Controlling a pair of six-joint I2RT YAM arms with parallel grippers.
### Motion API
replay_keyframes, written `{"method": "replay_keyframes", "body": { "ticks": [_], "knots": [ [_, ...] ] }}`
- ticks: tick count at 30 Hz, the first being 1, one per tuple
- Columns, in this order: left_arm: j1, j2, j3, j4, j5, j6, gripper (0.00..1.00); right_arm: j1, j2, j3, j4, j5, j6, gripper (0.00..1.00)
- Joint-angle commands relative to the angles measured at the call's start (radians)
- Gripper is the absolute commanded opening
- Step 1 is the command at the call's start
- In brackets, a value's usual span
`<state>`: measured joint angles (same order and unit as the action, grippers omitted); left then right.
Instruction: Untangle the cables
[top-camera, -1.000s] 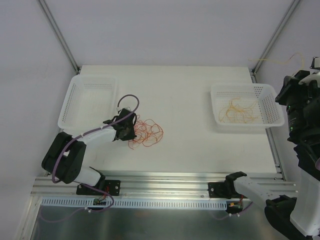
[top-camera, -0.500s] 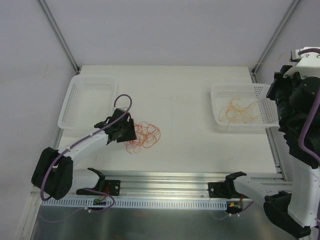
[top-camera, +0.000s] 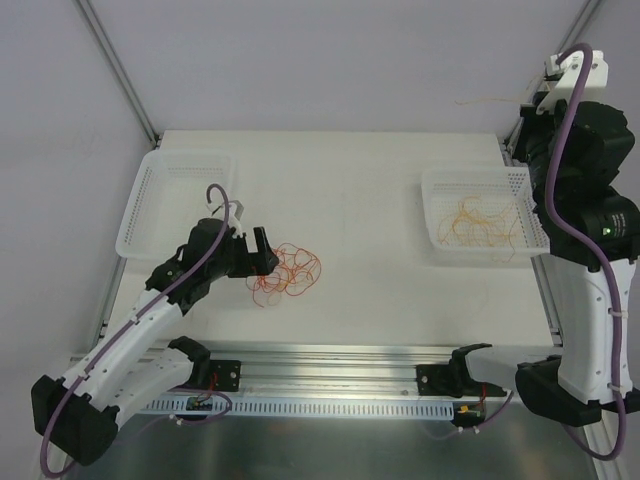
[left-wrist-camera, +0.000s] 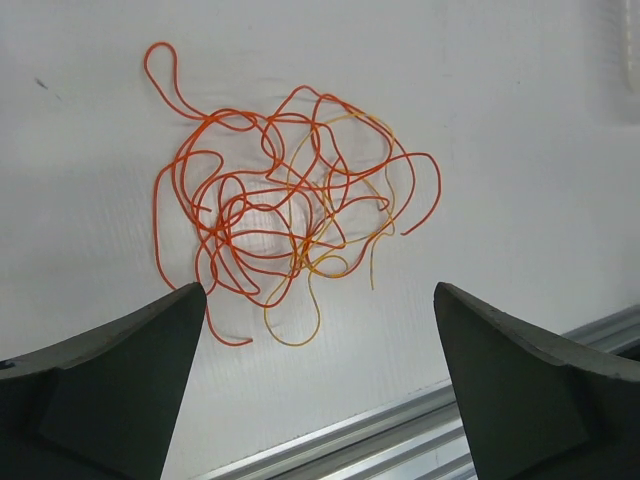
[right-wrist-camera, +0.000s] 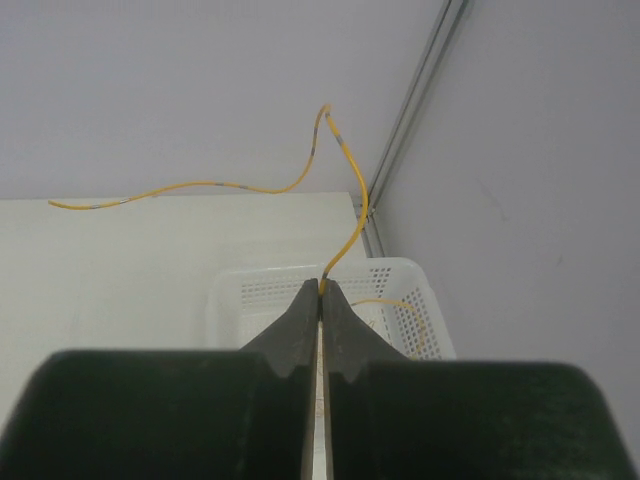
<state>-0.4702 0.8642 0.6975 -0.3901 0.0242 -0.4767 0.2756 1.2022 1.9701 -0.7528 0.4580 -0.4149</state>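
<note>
A small tangle of thin cables (top-camera: 287, 270), mostly red-orange with a few yellow-orange strands, lies on the white table left of centre. My left gripper (top-camera: 260, 251) stands just left of it, open and empty. In the left wrist view the tangle (left-wrist-camera: 285, 195) lies ahead of the wide-apart fingertips of that gripper (left-wrist-camera: 320, 292), untouched. My right gripper (top-camera: 536, 104) is raised high above the right basket (top-camera: 480, 172) and shut on a single yellow cable (right-wrist-camera: 345, 215), which curls up and away to the left (top-camera: 490, 98). The right wrist view shows the gripper (right-wrist-camera: 322, 287) pinching this strand.
The right basket (right-wrist-camera: 290, 282) holds several loose yellow-orange cables (top-camera: 478, 222). An empty white basket (top-camera: 180, 156) stands at the table's left. An aluminium rail (top-camera: 330, 352) runs along the near edge. Walls and corner posts enclose the table.
My left gripper has opened, let go of the tangle and drawn upwards. The right arm has shifted left, high over the right basket, still holding the yellow cable.
</note>
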Motion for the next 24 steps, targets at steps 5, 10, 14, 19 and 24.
{"method": "replay_keyframes", "body": {
  "ticks": [5,10,14,19,24],
  "knots": [
    [0.004,-0.149,0.014,-0.03,0.01,0.124,0.99,-0.111,0.043,0.052,0.13,-0.074,-0.016,0.01],
    [0.002,-0.264,-0.016,-0.039,-0.007,0.177,0.99,-0.157,0.072,0.116,0.13,-0.111,0.005,0.01],
    [0.002,-0.336,-0.053,-0.044,-0.02,0.194,0.99,-0.202,0.086,0.127,0.152,-0.142,0.028,0.01],
    [0.002,-0.392,-0.073,-0.05,-0.041,0.211,0.99,-0.234,0.103,0.144,0.158,-0.206,0.082,0.01],
    [0.002,-0.407,-0.096,-0.056,-0.061,0.228,0.99,-0.262,0.102,0.145,0.11,-0.306,0.163,0.01]
  ]
}}
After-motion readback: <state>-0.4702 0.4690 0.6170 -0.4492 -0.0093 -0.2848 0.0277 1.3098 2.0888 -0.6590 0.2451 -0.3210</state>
